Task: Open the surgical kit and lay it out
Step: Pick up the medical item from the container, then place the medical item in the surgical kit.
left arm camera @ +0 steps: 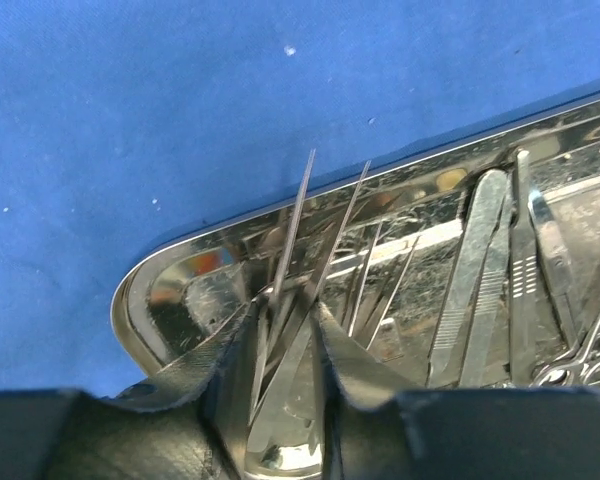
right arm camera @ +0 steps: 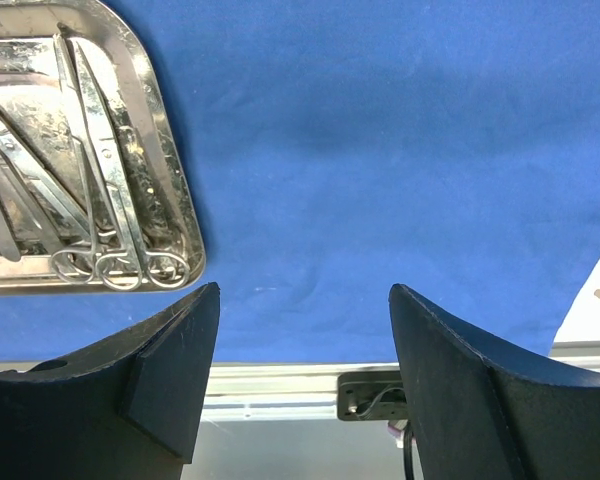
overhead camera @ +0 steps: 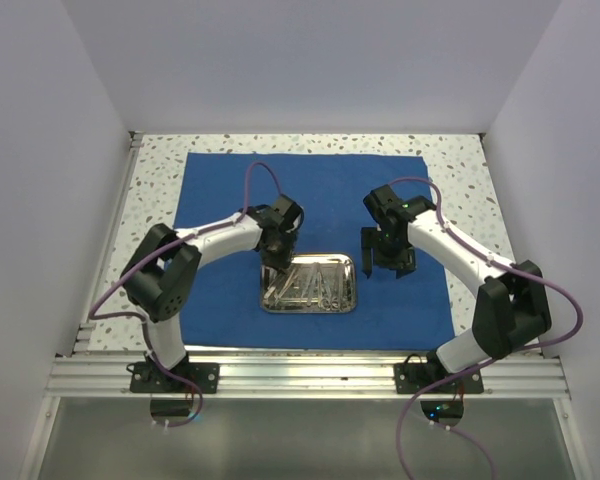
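The royal-blue cloth (overhead camera: 220,190) lies spread flat on the table. The steel tray (overhead camera: 346,263) sits on its near middle and holds several silver instruments (overhead camera: 315,288). My left gripper (overhead camera: 277,262) reaches into the tray's left end. In the left wrist view the left gripper (left arm camera: 285,312) is closing on thin tweezers (left arm camera: 300,220), whose two prongs rise past the tray rim (left arm camera: 140,290). Broader tweezers (left arm camera: 480,270) lie beside them. My right gripper (overhead camera: 387,262) hovers open and empty over the cloth (right arm camera: 380,150), right of the tray (right arm camera: 185,230). Ring-handled scissors or forceps (right arm camera: 120,268) lie in the tray.
The speckled tabletop (overhead camera: 150,200) shows around the cloth. An aluminium rail (overhead camera: 310,375) runs along the near edge, also in the right wrist view (right arm camera: 280,385). White walls close in the left, back and right sides.
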{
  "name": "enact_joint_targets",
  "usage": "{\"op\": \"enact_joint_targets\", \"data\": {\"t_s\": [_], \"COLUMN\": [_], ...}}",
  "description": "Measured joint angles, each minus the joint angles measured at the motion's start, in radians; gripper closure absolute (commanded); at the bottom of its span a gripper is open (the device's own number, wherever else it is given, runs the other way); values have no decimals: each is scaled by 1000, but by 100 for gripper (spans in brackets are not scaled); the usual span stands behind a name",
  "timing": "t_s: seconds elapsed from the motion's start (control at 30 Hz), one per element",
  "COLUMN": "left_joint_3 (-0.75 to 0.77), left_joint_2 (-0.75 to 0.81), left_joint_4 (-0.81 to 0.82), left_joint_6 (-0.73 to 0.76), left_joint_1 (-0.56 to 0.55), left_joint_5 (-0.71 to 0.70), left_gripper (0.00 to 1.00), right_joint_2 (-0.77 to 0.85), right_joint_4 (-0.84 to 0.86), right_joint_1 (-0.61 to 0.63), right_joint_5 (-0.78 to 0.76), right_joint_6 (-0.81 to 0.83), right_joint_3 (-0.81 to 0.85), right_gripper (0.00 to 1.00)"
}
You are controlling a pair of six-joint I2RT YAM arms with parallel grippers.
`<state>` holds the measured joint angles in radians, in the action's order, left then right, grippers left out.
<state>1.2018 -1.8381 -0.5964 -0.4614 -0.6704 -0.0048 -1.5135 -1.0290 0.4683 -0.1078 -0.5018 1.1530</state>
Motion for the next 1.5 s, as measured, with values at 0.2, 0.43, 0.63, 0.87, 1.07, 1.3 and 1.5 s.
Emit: {"op": "enact_joint_targets", "data": {"t_s": [0.2,0.43,0.63,0.87,1.07,1.3,1.5], "left_joint_3": [18,65,261,427,429,541,653], "left_joint_2": [-10,-10,-7,-5,-88,-333,-450], "left_joint_4": [8,-55,-180,-233,-198,-137,-101], "left_joint_6": [-11,-10,-3,61,140,205,238], "left_joint_1": [-6,-6,-6,66,299,430,444], "left_joint_5": [7,0,-23,-110,-193,-262,-296], "left_gripper": [100,100,100,100,100,100,60], "right_joint_2": [0,0,8,19,45,65,23], "right_joint_4": [-1,-4,-4,-3,34,141,192], "right_joint_1": [0,0,0,0,0,1,43], "right_joint_5": [-5,-5,-6,0,80,205,260], "right_joint_6": [11,14,14,13,21,41,56], "right_joint_3": [0,0,1,1,0,0,15], "right_gripper": [28,29,29,29,29,31,35]}}
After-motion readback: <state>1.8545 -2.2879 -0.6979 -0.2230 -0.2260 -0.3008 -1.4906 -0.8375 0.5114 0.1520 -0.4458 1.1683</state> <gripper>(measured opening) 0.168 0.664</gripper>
